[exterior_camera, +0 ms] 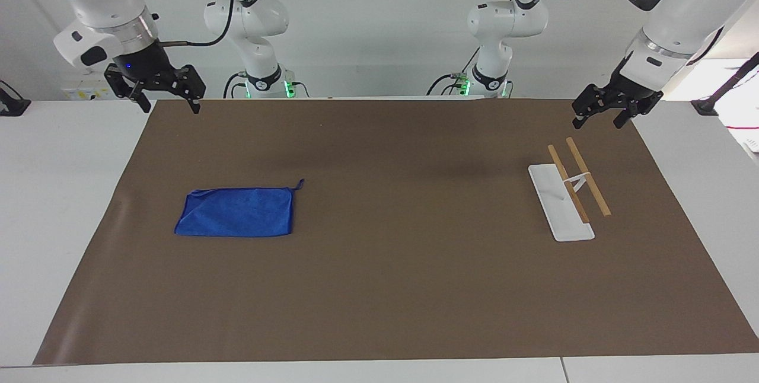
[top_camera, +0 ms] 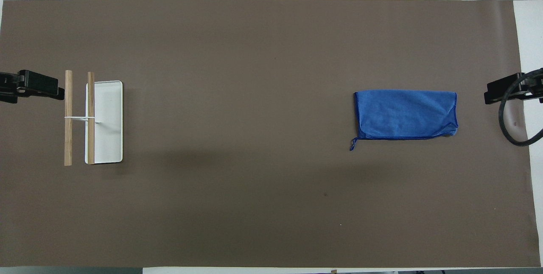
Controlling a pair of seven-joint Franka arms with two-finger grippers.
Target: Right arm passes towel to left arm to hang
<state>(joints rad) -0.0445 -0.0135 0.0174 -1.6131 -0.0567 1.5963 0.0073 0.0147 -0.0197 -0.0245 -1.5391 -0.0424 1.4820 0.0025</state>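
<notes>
both hands open, left hand (exterior_camera: 599, 115) and right hand (exterior_camera: 168, 98) cropped overhead

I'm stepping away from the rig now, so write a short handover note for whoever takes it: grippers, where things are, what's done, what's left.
Right gripper: open, empty, raised over the brown mat's edge at its own end, waiting.
Left gripper: open, empty, raised beside the rack.
Bright blue folded microfibre towel: flat on the mat toward the right arm's end, untouched.
White-based rack with two wooden rails: toward the left arm's end, nothing hung.
Done: nothing.
Left: right arm picks up towel, passes it to left arm, left arm hangs it on the rack.
</notes>
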